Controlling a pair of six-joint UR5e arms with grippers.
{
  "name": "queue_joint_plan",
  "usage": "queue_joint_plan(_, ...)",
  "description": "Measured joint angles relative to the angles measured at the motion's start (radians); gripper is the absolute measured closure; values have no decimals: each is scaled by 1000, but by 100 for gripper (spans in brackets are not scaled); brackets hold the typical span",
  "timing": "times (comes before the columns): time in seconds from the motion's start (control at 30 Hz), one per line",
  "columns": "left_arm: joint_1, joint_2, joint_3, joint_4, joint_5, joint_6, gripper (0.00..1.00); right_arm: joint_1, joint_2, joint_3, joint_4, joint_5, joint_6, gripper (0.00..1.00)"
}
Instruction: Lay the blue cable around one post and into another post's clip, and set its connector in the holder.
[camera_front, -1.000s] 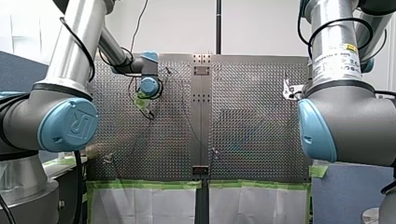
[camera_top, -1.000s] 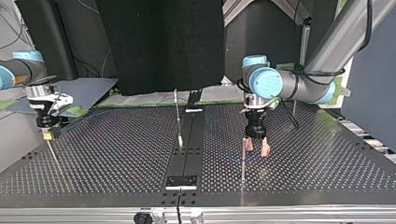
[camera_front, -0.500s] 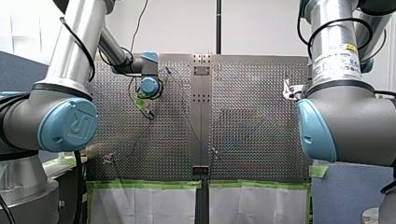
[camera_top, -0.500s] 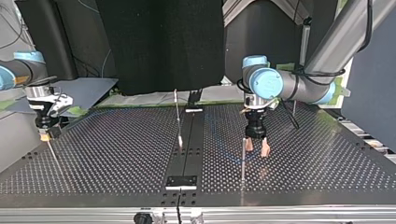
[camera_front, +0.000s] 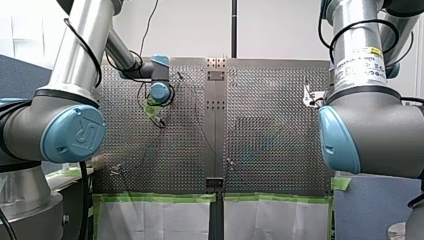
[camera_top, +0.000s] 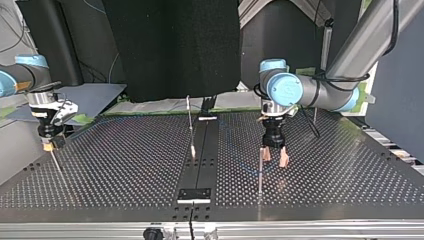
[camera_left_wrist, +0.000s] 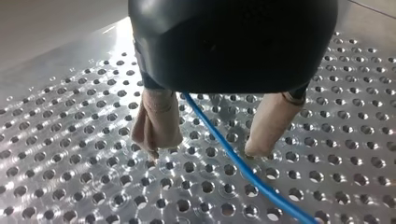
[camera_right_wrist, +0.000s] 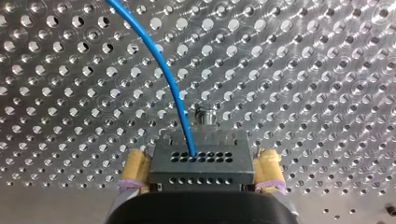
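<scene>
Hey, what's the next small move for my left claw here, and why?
Probably shut the left claw on the cable. Its beige pads stand open on either side of it, low over the table, beside a post in the top view. The right claw holds the connector, so gripping here might let it lead the cable round that post.

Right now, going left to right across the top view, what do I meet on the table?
My right tool, shut on the connector → middle post → near post → my left tool, open astride the blue cable → far post.
</scene>
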Motion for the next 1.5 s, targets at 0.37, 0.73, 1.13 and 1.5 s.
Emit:
queue_joint_plan(0.37,0,15,0,-58,-56,-83,0,1,1,0,0,0,0,0)
queue_joint_plan(0.73,-16,56,0,-92,-69,-113,0,1,3,0,0,0,0,0)
queue_joint_plan(1.13,-40,76,-6,-154,-129,-72,0,1,3,0,0,0,0,0)
queue_joint_plan(1.5,-48,86,-39,-160,-173,-40,0,1,5,0,-1,0,-1,0)
